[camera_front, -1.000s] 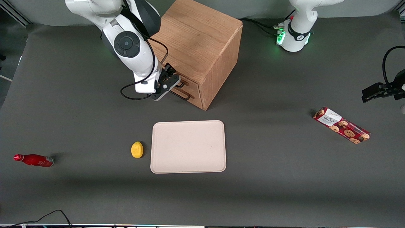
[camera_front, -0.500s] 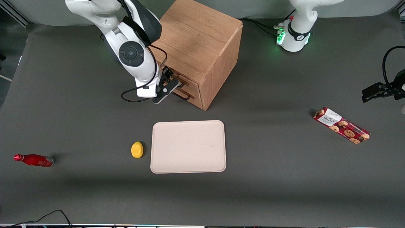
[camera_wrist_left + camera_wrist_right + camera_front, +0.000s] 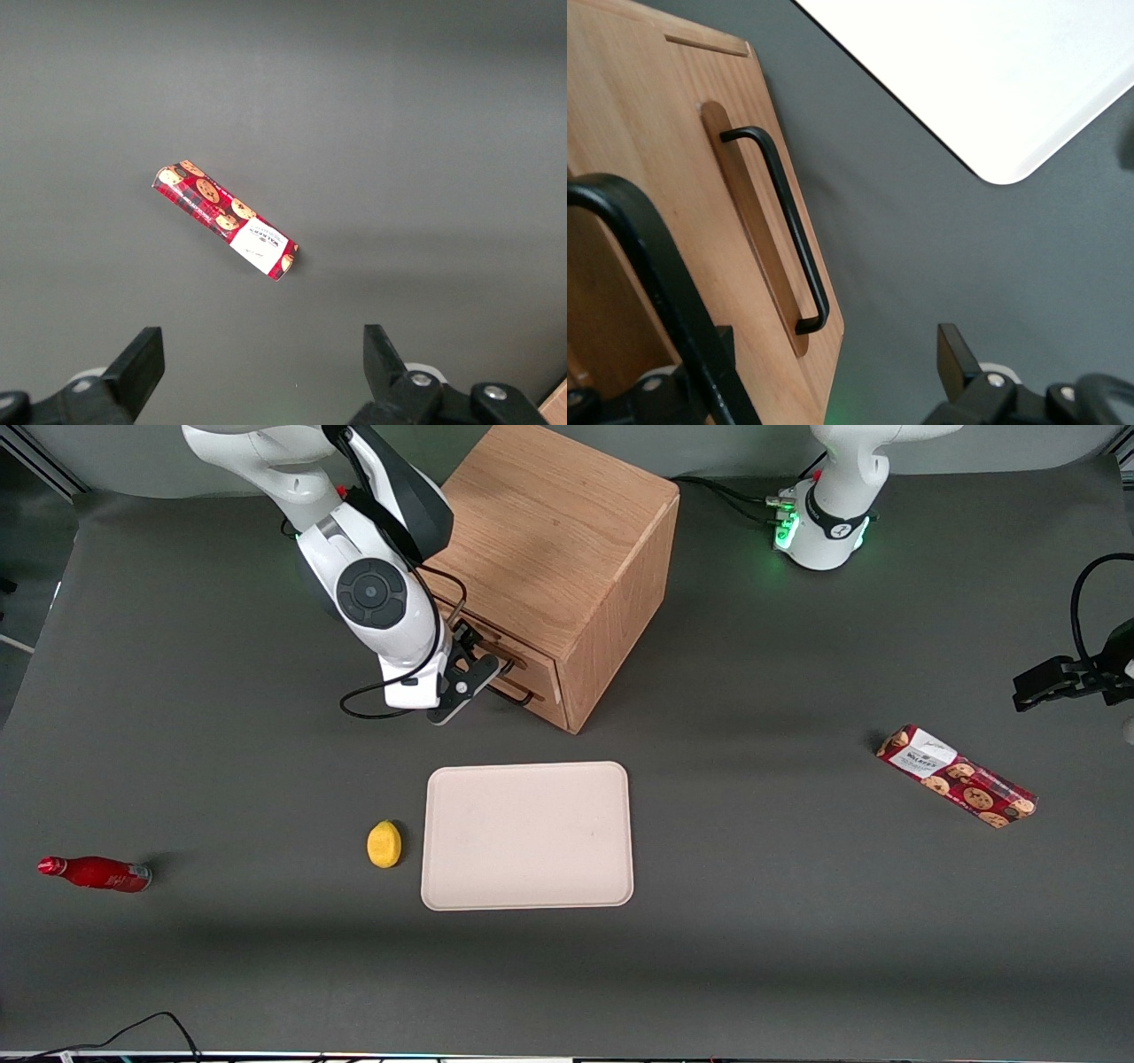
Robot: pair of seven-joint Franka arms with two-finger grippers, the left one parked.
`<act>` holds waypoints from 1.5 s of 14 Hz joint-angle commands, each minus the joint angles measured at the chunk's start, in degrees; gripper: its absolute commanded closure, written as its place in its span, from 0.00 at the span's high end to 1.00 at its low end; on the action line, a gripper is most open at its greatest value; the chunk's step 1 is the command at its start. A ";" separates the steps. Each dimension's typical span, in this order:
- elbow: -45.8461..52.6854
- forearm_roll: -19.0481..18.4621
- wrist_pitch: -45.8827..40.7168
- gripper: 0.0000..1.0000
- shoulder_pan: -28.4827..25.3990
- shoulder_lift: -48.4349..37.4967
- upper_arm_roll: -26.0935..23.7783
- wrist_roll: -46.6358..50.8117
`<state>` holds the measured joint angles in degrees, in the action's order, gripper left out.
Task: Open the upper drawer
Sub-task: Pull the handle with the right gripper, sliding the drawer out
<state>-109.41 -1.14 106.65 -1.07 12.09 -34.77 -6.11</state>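
You see a light oak cabinet (image 3: 567, 558) with thin black drawer handles, the upper drawer (image 3: 483, 642) included, and a black-fingered gripper (image 3: 474, 669) at its front. A pale cream tray (image 3: 528, 835), yellow lemon (image 3: 384, 843), red bottle (image 3: 96, 873) and red cookie-patterned packet (image 3: 957, 776) lie on the dark grey table (image 3: 797, 921).

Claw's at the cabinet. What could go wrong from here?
1. The claw is open and the upper drawer's handle sits toward one side of its gap, not centred: closing may slip off.
2. The lower drawer's handle is just below; a small drop could grab the wrong one.
3. The arm's loose cable hangs beside the handles and might snag.
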 commanded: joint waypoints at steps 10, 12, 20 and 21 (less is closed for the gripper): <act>9.74 -2.12 0.40 1.00 0.11 6.19 8.48 -5.13; 11.84 -2.20 0.32 1.00 0.11 6.98 9.89 -6.10; 14.75 -4.57 0.05 1.00 0.37 9.36 11.13 -6.98; 14.84 -4.58 0.05 1.00 0.55 9.44 11.56 -7.24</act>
<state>-97.12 -4.79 107.64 -0.53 20.02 -23.89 -11.63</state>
